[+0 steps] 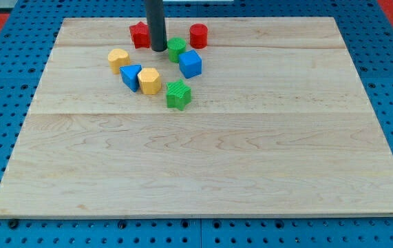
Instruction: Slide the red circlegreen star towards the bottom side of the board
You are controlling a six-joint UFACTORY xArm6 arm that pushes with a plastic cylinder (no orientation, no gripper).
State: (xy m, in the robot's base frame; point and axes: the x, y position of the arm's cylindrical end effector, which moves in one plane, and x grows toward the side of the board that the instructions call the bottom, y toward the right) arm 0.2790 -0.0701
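The red circle (pixel 198 35) stands near the board's top edge, about midway across. My tip (pixel 157 49) rests on the board between a red star-like block (pixel 139 34) on its left and a green round block (pixel 176 49) on its right, close to both. A green star (pixel 178 94) lies lower, below the cluster. The tip is left of the red circle and above the green star, touching neither.
A blue cube (pixel 190 63) sits right of the green round block. A yellow block (pixel 118 59), a blue triangle-like block (pixel 131 76) and a yellow hexagon-like block (pixel 149 80) lie left of the green star. The wooden board (pixel 203 165) lies on a blue pegboard.
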